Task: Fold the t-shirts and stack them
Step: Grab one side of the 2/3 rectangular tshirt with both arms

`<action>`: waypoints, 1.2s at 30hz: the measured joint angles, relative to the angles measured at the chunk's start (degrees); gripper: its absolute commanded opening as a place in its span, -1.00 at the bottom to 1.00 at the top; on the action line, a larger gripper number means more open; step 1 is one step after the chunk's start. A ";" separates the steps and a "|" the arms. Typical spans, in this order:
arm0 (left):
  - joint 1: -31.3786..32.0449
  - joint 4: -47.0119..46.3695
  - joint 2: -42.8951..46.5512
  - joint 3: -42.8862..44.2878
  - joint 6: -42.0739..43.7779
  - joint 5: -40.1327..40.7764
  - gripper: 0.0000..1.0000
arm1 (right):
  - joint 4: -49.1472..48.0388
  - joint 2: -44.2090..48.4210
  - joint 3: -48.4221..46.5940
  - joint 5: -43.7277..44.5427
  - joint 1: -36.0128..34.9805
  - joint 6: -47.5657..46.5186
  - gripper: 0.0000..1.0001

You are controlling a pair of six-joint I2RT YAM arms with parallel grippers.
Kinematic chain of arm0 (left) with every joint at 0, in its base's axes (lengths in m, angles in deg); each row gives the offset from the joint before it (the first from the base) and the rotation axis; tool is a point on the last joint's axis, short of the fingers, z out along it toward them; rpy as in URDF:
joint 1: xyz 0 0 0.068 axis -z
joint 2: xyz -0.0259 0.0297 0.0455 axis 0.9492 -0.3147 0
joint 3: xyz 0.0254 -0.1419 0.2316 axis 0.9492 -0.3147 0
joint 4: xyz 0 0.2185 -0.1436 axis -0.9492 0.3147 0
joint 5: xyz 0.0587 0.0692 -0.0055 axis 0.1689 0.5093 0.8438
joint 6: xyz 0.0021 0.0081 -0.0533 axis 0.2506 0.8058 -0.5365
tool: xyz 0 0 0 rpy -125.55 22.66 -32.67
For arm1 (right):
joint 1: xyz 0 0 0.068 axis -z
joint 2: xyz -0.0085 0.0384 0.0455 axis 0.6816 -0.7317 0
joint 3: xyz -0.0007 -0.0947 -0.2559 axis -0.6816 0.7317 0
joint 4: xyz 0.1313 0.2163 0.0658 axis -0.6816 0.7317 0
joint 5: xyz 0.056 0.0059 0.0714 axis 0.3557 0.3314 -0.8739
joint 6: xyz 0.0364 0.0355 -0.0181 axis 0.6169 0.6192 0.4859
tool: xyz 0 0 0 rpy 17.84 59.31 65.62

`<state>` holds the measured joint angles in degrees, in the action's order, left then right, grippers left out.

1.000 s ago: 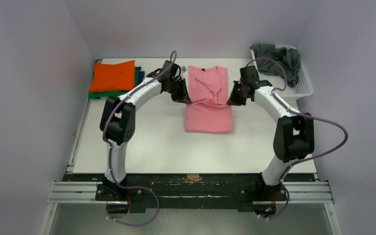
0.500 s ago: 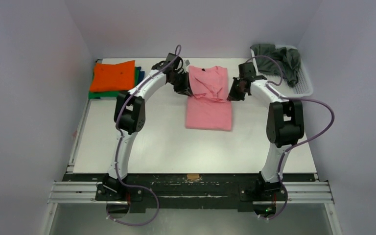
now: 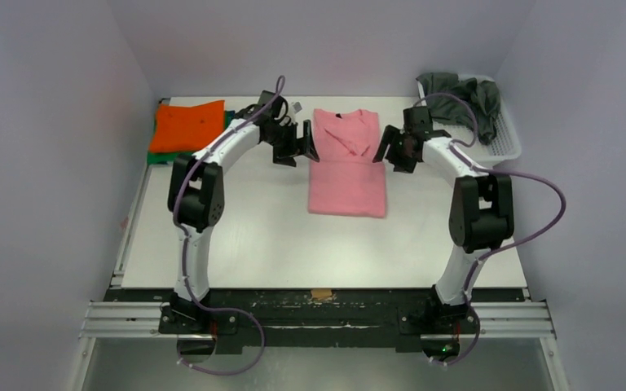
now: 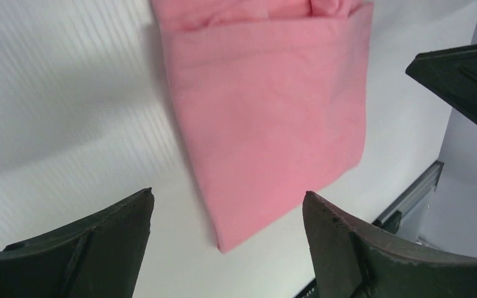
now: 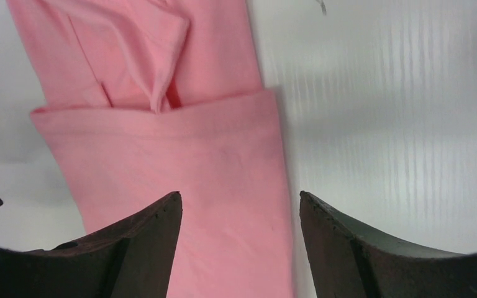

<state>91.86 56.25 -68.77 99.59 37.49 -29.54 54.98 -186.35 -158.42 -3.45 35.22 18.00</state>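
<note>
A salmon pink t-shirt lies partly folded in the middle of the table, its lower half doubled up over the body, collar and tucked sleeves at the far end. My left gripper hovers open just left of it, nothing between its fingers; the shirt lies below them. My right gripper hangs open at the shirt's right edge, above the pink cloth. A folded orange t-shirt rests on a green one at the far left. A dark grey t-shirt is heaped in the basket.
The white slotted basket stands at the far right corner. White walls close in the table on the left, back and right. A metal rail runs along the near edge by the arm bases.
Both grippers have let go of the pink shirt's folded edge and opened. They have drawn slightly outward from the cloth, which now lies flat with its lower half folded up.
</note>
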 measured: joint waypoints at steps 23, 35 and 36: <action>7.74 -14.14 20.92 -41.40 -10.80 2.58 -0.18 | -6.95 22.14 37.13 -4.94 0.00 2.97 -0.16; 8.83 -14.12 16.28 -38.03 -13.99 6.16 -0.87 | -13.88 20.48 38.42 -8.24 0.00 3.34 -0.34; 8.83 -14.08 16.06 -37.90 -14.12 6.25 -0.96 | -14.08 20.31 38.42 -8.39 0.00 3.32 -0.34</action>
<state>100.69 42.18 -52.70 61.69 23.37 -23.29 40.90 -166.04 -119.99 -11.85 35.22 21.32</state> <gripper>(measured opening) 0.163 0.341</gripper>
